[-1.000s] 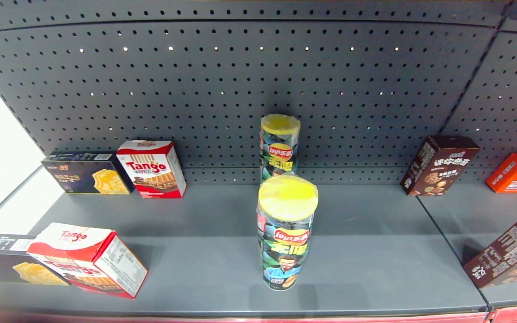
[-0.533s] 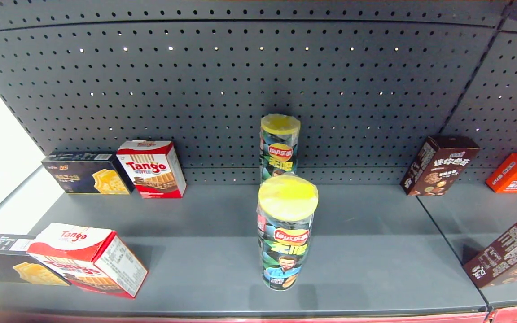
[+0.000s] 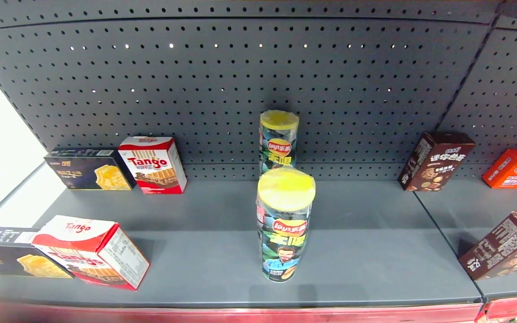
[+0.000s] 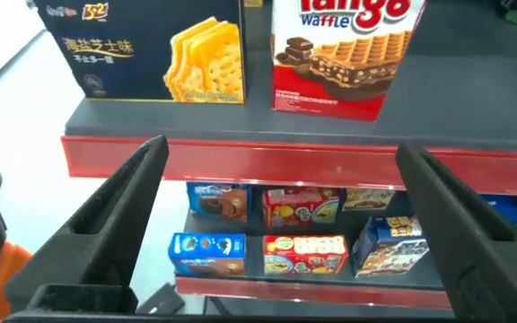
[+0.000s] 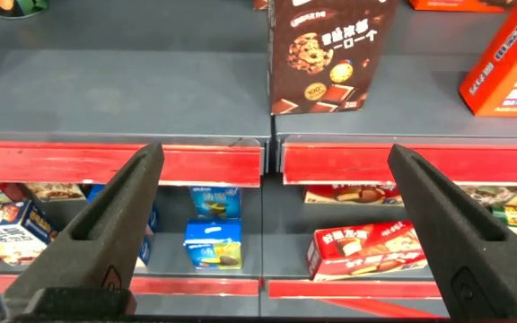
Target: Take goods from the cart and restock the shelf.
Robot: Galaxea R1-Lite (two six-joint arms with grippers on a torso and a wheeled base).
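Observation:
On the grey shelf two chip cans with yellow lids stand upright, one near the front and one at the back wall. My left gripper is open in front of the shelf's red front edge, facing a navy cracker box and a red-and-white wafer box. My right gripper is open too, held before the red edge below a brown cookie box. Nothing sits between either pair of fingers.
At the left stand navy and wafer boxes at the back, with another pair in front. Brown boxes and an orange box are at the right. Lower shelves hold several snack boxes.
The whole head picture has shifted slightly, so the camera moved. The cans and boxes stay where they were on the shelf.

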